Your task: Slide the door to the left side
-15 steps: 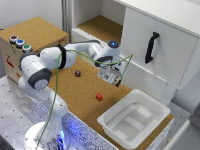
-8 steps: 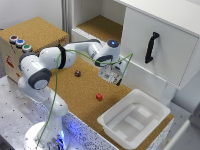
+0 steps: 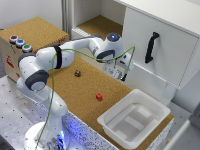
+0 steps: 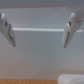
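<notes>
Spread wide, the tool (image 3: 121,73) hangs at the end of the white arm (image 3: 60,57) with nothing between its fingers (image 4: 69,30); the wrist view shows both of them apart against a pale flat surface with a horizontal edge running across.

At the exterior view's far left, a cork-topped box (image 3: 35,32) carries three coloured buttons (image 3: 20,44) on its near corner. Next comes the arm's base, standing on a perforated metal plate (image 3: 15,110). The cork worktop (image 3: 85,90) stretches rightward from there, with open room between the arm's base and the cabinet. A small dark block (image 3: 77,73) lies on it near the arm's forearm, and a small red block (image 3: 99,96) lies further toward the near right edge, apart from everything else.

The tool sits just in front of the lower left corner of the door (image 3: 160,45), close to its left edge; whether it touches cannot be told. The door is a large white panel covering the right part of the cabinet, with its black handle (image 3: 151,47) upright, well to the right of the tool. Left of the door's edge, the cabinet opening (image 3: 97,25) is uncovered, showing a cork shelf inside.

A white bin (image 3: 132,120) rests at the near right corner of the worktop, below the door and just right of the red block.
</notes>
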{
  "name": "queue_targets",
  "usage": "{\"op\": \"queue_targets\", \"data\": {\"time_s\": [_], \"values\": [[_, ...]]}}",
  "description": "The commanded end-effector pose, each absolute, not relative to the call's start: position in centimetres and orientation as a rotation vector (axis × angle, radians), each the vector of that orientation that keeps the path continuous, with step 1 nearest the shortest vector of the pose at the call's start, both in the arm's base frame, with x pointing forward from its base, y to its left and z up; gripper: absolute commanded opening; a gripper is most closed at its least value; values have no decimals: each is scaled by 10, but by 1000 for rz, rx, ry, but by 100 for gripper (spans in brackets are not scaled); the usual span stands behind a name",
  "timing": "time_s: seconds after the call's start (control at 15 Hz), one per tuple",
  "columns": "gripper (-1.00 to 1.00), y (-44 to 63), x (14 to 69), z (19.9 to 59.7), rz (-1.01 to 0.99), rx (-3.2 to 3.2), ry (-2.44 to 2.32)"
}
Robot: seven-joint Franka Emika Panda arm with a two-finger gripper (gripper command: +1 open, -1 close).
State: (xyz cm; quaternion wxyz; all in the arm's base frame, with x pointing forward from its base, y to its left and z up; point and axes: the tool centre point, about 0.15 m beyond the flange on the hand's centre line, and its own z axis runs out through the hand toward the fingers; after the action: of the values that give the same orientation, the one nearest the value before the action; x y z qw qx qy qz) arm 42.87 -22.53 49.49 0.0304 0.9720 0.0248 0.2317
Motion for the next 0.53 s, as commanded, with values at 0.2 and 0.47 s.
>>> {"op": "queue_targets", "data": {"time_s": [0.2, 0.47], "values": [[100, -286, 454, 593, 698, 2990, 109], [100, -309, 458, 600, 724, 3047, 69]]}}
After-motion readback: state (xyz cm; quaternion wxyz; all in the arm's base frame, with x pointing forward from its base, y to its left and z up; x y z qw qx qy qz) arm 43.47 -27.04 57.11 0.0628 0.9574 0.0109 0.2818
